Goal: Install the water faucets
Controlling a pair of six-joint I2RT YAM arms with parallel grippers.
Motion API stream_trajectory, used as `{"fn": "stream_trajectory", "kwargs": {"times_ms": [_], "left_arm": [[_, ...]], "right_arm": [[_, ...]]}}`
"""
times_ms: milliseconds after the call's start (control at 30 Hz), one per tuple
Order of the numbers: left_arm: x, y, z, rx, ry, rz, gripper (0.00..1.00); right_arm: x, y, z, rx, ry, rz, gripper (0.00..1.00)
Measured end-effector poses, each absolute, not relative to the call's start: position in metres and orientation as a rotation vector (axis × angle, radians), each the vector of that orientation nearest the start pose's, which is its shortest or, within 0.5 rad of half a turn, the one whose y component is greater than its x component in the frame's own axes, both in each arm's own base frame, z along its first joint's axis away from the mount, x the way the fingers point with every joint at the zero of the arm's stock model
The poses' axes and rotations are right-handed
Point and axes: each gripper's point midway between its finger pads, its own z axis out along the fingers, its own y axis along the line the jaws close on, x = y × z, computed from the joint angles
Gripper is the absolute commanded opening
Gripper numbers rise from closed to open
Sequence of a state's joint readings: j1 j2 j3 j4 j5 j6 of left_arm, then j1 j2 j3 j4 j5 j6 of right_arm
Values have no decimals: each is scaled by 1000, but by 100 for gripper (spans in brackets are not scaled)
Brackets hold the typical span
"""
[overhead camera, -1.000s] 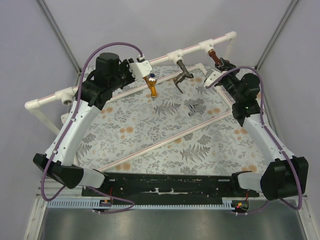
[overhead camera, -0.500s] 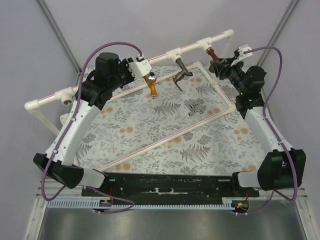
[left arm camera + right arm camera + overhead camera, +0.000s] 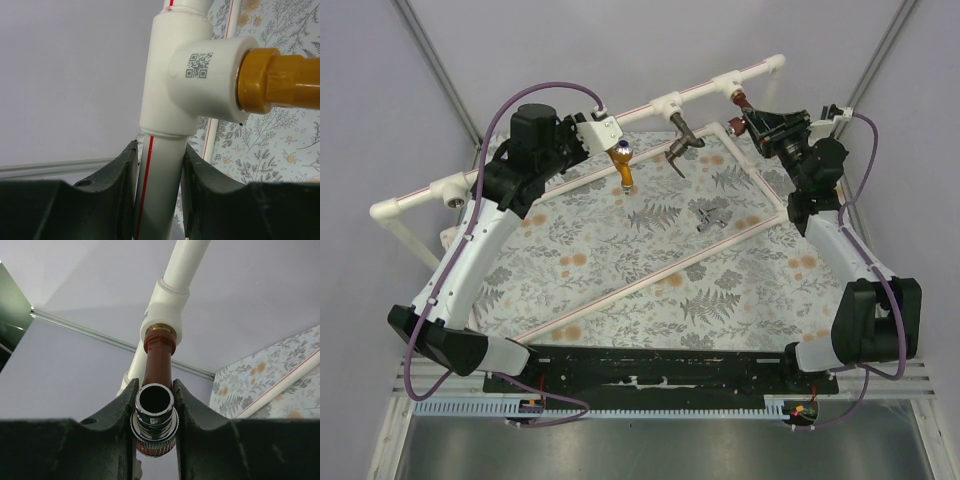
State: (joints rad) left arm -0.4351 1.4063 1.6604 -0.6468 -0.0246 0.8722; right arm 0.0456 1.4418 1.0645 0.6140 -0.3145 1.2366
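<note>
Rotated at the wrist since the earlier frame, the right gripper (image 3: 154,390) stays clenched on the reddish-brown faucet (image 3: 158,357) seated in the rightmost T-fitting (image 3: 165,300), indicating threading under way, while the left gripper (image 3: 160,150) clamps the white pipe (image 3: 157,190).

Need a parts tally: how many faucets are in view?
4. Along the white pipe: golden-orange faucet beside the left tool, dark grey faucet in the middle, reddish-brown faucet clamped by the right tool. A silver faucet lies loose on the mat. None appears hidden.
</note>
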Motion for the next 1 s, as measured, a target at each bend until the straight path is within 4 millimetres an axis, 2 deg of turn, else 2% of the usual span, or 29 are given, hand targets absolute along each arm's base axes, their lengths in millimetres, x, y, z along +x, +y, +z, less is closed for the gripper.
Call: {"fn": "stream_trajectory", "kwargs": {"times_ms": [67, 133, 233, 367, 567, 700, 833, 1000], "left_arm": [[395, -144, 373, 1188, 1578, 310, 2], [395, -144, 373, 1188, 1578, 311, 2], [389, -148, 372, 1208, 1576, 293, 2], [387, -150, 371, 1216, 1574, 285, 2], [387, -150, 371, 1217, 1574, 283, 2], [387, -151, 371, 1218, 1573, 281, 2], [387, -151, 371, 1219, 1572, 280, 2], [387, -151, 370, 1219, 1571, 279, 2]], "right_arm": [[456, 113, 382, 626, 1336, 1335, 42], [456, 112, 383, 652, 1326, 1357, 54], [462, 98, 388, 681, 1271, 1308, 71], [459, 76, 395, 655, 1230, 1199, 77], [432, 47, 404, 529, 1239, 953, 83], [405, 36, 406, 274, 1319, 620, 84], [377, 34, 415, -127, 1362, 256, 84], [358, 38, 415, -568, 1315, -121, 84]]}}
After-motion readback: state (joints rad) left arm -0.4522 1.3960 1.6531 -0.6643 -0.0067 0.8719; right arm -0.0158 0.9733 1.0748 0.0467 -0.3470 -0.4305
